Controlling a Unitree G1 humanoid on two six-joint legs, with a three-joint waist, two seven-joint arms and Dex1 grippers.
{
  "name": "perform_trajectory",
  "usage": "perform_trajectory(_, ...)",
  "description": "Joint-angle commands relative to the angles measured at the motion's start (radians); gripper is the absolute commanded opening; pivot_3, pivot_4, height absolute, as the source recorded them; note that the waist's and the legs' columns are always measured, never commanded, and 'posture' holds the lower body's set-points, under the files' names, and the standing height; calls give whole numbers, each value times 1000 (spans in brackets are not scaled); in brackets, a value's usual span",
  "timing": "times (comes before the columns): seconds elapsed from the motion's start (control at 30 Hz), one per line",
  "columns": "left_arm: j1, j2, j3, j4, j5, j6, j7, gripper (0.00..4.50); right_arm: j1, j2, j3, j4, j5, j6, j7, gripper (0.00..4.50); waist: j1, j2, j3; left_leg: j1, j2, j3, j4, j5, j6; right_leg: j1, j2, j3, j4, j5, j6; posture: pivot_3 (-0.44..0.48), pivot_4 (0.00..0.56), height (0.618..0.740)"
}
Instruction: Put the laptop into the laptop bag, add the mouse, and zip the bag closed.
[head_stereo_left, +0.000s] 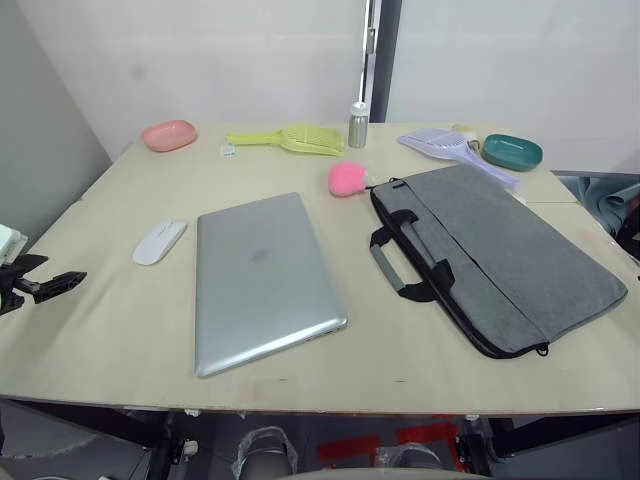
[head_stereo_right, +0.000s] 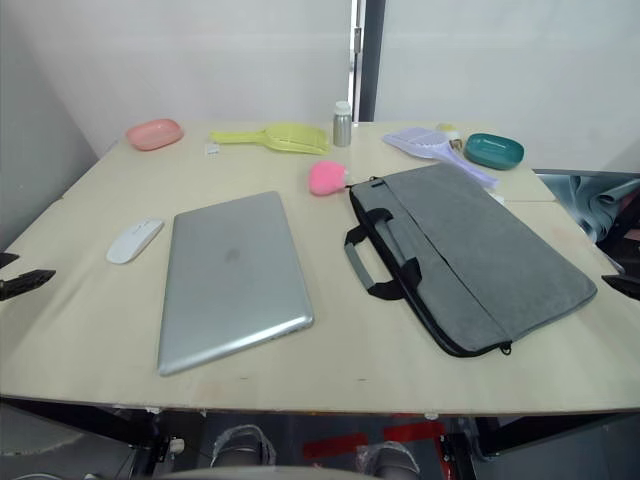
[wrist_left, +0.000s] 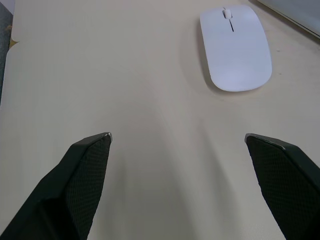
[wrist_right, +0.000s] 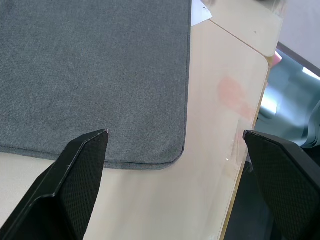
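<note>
The silver laptop (head_stereo_left: 262, 280) lies closed and flat in the middle of the table. Just left of it rests the white mouse (head_stereo_left: 160, 241), also seen ahead of my left gripper (wrist_left: 177, 136), which is open and empty over bare tabletop near the table's left edge (head_stereo_left: 52, 274). The grey laptop bag (head_stereo_left: 500, 255) lies flat on the right, its black handles (head_stereo_left: 405, 262) toward the laptop and a pink fluffy ball (head_stereo_left: 346, 179) at its far corner. My right gripper (wrist_right: 175, 134) hangs open over the bag's near right corner (wrist_right: 100, 75), holding nothing.
Along the back stand a pink dish (head_stereo_left: 168, 134), a yellow scoop (head_stereo_left: 290, 138), a small metal bottle (head_stereo_left: 358, 125), a pale lilac scoop (head_stereo_left: 440, 145) and a teal dish (head_stereo_left: 512, 152). The table's right edge (wrist_right: 250, 125) runs close beside the bag.
</note>
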Motion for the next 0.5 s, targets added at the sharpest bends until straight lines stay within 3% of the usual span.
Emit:
perform_trajectory(0.03, -14, 28, 6, -4, 1, -12, -8, 4500, -8, -16, -24, -32, 22, 12, 7, 4493, 0, 0, 0, 0, 0, 0, 0, 0, 0, 0, 0, 0, 0, 0, 0, 0, 150, 740)
perform_trajectory(0.3, -54, 37, -1, -26, -17, 100, -129, 4500, 14, -21, -37, -88, 63, 102, 65, 4493, 0, 0, 0, 0, 0, 0, 0, 0, 0, 0, 0, 0, 0, 0, 0, 0, 150, 740)
perform_trajectory(0.5, -64, 41, -2, -35, -15, 128, -151, 4500, 24, -16, -45, -133, 79, 153, 70, 4493, 0, 0, 0, 0, 0, 0, -1, 0, 0, 0, 0, 0, 0, 0, 0, 0, 150, 740)
